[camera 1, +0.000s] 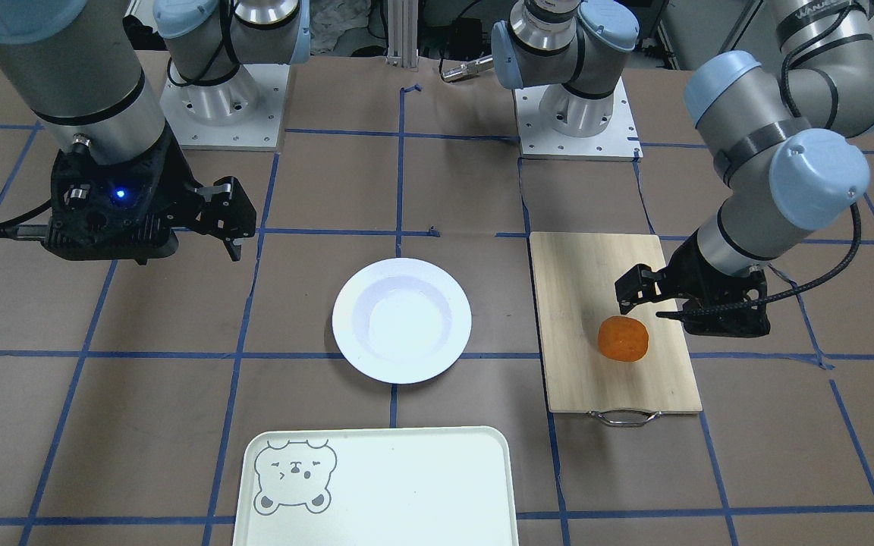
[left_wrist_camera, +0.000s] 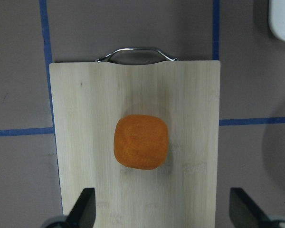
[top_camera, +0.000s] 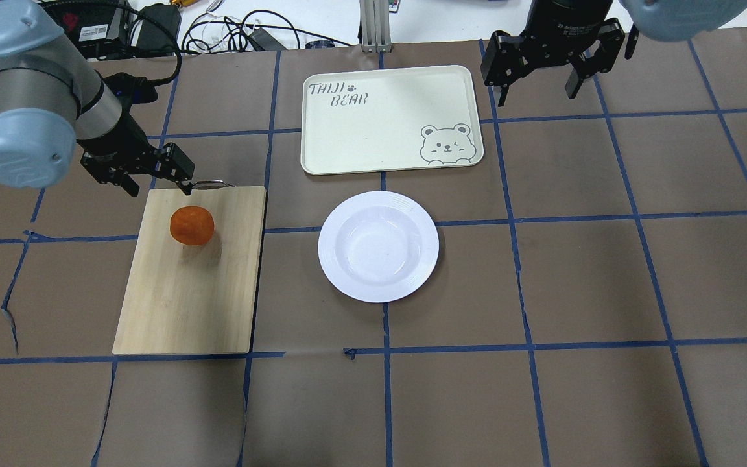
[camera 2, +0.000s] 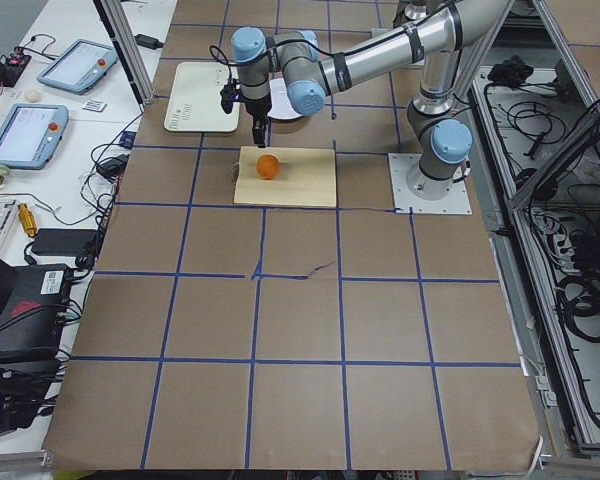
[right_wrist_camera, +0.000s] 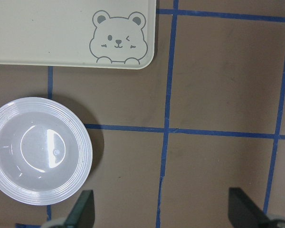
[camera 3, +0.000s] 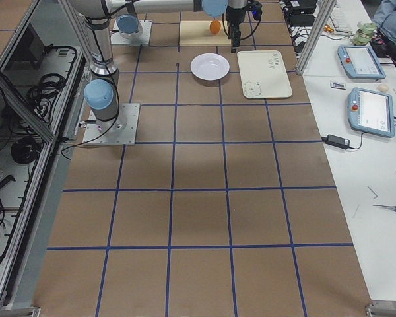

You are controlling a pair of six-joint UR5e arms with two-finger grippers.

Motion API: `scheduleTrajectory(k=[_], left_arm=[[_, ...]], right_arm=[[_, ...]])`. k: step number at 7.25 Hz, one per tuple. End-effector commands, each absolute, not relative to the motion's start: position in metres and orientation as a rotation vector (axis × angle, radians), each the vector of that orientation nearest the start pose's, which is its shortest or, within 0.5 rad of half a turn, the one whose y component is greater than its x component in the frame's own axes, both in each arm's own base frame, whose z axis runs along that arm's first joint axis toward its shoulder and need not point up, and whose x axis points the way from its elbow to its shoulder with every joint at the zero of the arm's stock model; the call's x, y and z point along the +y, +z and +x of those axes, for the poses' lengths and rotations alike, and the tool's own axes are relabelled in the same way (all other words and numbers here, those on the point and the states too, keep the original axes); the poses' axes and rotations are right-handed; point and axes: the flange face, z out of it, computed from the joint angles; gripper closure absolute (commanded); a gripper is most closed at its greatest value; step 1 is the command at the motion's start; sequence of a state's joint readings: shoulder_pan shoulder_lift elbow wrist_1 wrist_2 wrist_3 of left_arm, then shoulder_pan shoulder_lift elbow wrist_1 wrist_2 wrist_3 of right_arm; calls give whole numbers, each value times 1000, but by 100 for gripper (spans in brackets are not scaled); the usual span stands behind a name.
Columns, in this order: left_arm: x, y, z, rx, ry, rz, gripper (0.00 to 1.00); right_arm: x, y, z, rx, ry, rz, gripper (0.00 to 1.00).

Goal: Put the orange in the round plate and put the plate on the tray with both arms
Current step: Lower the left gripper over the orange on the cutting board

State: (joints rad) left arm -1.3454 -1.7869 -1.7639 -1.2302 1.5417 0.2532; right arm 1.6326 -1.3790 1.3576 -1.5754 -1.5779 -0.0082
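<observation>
The orange (top_camera: 192, 225) lies on a bamboo cutting board (top_camera: 185, 292), toward its handle end. My left gripper (top_camera: 159, 188) hovers open above the orange. In the left wrist view the orange (left_wrist_camera: 141, 141) sits ahead of the wide-apart fingertips (left_wrist_camera: 87, 207). The round plate (top_camera: 334, 246) rests at the table's middle with nothing in it. Just beyond it lies the tray (top_camera: 380, 123), also bare. My right gripper (top_camera: 535, 96) hangs open and holds nothing, high above the table beside the tray's bear corner.
The cutting board's metal handle (camera 1: 624, 418) points away from the robot. Blue tape lines grid the brown table cover. Both arm bases (camera 1: 577, 114) stand at the robot's side of the table. Tablets and cables lie on side tables (camera 3: 363, 66).
</observation>
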Motion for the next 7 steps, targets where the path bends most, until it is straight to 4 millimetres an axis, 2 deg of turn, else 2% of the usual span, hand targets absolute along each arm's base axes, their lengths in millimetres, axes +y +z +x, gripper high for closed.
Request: scheduleTrajectory(k=[1, 3, 5, 6, 7], left_arm=[[-571, 269, -6, 3195, 154, 41, 0], [-578, 223, -5, 3198, 207, 43, 0], [-577, 196, -7, 3212, 253, 19, 0], [-578, 193, -7, 3212, 258, 19, 18], [-578, 195, -6, 3208, 267, -3, 86]], right_arm=[[-566, 489, 168, 3145, -36, -111, 0], [-566, 482, 167, 3147, -39, -108, 0], [-566, 481, 166, 3150, -37, -109, 0], [-566, 481, 166, 3150, -37, -109, 0], [-566, 481, 166, 3150, -37, -109, 0]])
